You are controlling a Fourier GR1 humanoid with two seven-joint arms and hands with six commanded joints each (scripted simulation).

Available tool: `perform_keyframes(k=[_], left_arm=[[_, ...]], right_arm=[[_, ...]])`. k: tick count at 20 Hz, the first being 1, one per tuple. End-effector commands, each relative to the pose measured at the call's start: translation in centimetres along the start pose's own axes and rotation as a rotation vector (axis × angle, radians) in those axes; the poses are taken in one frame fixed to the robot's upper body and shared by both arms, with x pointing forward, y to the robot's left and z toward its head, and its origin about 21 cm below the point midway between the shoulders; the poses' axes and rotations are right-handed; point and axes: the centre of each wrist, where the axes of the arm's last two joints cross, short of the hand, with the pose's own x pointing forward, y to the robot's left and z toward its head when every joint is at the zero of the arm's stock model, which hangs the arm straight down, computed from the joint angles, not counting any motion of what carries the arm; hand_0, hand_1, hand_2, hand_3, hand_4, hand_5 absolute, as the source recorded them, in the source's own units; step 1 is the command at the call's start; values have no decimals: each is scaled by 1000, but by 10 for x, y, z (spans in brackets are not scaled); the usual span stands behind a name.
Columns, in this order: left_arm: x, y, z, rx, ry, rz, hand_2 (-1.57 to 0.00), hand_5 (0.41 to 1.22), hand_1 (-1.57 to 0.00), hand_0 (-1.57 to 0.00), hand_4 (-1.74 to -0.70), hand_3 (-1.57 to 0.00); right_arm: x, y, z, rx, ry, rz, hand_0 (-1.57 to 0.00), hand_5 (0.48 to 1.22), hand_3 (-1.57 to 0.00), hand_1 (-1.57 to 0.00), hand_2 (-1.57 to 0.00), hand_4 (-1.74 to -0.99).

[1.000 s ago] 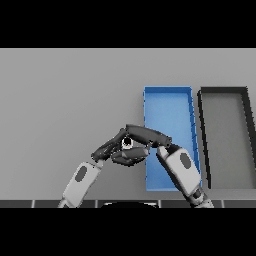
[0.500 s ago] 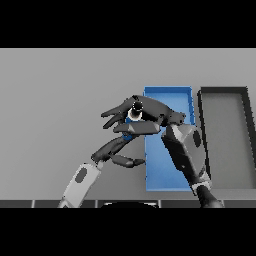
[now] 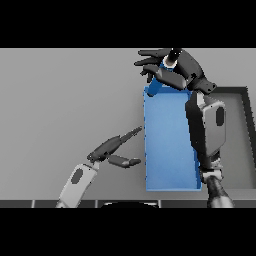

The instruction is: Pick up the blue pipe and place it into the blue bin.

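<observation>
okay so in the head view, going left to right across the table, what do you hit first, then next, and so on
Left hand, open beside the bin → blue bin → black bin at the right edge. The right hand holding the blue pipe sits above the blue bin's far end, so it overlaps that spot in the order.

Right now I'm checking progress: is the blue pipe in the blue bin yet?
Not yet. The right hand holds the blue pipe in its curled fingers over the far end of the blue bin, unreleased.
</observation>
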Motion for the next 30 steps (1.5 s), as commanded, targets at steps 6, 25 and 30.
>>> perform_keyframes(k=[6, 25, 30], left_arm=[[-4, 1, -1, 2, -10, -12, 1, 463, 1, 1, -941, 1], [-6, 4, 0, 35, -26, -68, 1, 489, 1, 1, -918, 1], [-5, 5, -3, 32, -20, -48, 1, 493, 1, 1, -924, 1]], right_arm=[[-42, -30, 29, -160, 210, 31, -1571, 1221, -1571, -1571, -1571, -1499], [-178, -32, 100, -432, 916, -106, -1571, 1171, -411, -1571, -1571, -1677], [-173, -31, 97, -501, 1031, -131, -693, 1125, -186, -656, -631, -1370]])
